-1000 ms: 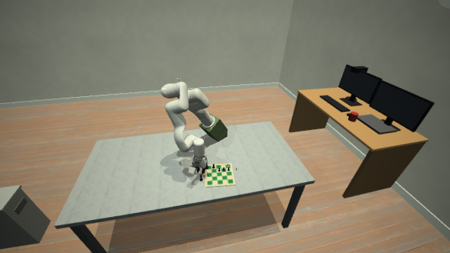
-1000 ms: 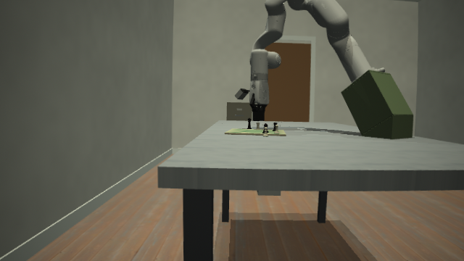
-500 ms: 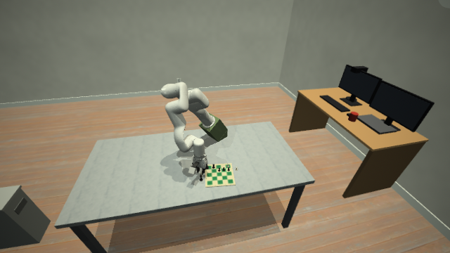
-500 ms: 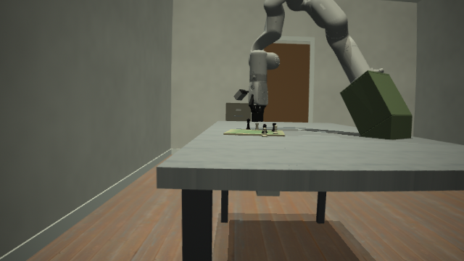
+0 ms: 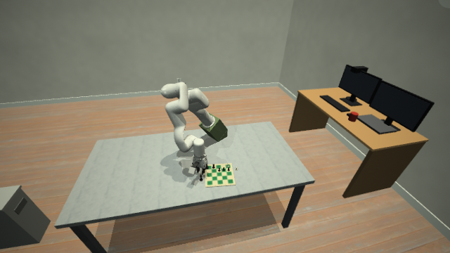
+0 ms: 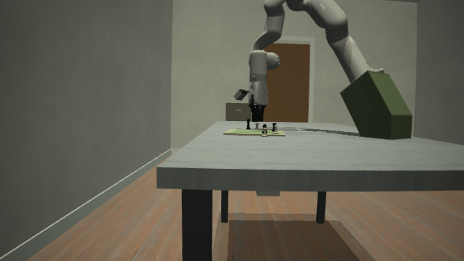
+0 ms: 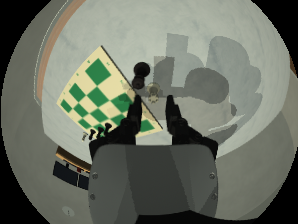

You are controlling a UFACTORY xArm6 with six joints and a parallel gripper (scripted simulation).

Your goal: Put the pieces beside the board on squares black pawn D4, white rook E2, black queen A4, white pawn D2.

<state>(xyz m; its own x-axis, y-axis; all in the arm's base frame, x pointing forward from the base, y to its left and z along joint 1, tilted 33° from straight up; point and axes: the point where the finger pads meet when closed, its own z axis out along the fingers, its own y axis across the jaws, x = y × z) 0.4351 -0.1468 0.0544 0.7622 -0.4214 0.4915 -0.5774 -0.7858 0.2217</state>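
The green-and-cream chessboard [image 5: 220, 175] lies on the grey table and also shows in the wrist view [image 7: 100, 92]. A few black pieces stand along its far rows. My gripper [image 5: 200, 169] hangs upright over the table just left of the board. Its fingers stand partly open with nothing held. Below the fingertips a small pale piece [image 7: 154, 91] stands on the table. A tall black piece [image 7: 141, 70] stands just beyond it, beside the board's edge. Another black piece [image 5: 201, 178] stands off the board near the gripper. A small white piece [image 5: 236, 169] stands right of the board.
The arm's dark green base block [image 5: 214, 128] sits on the table behind the board. The table's front edge is close to the board. A desk with monitors [image 5: 383, 95] stands at the far right, and a grey cabinet [image 5: 17, 218] stands on the floor at the left.
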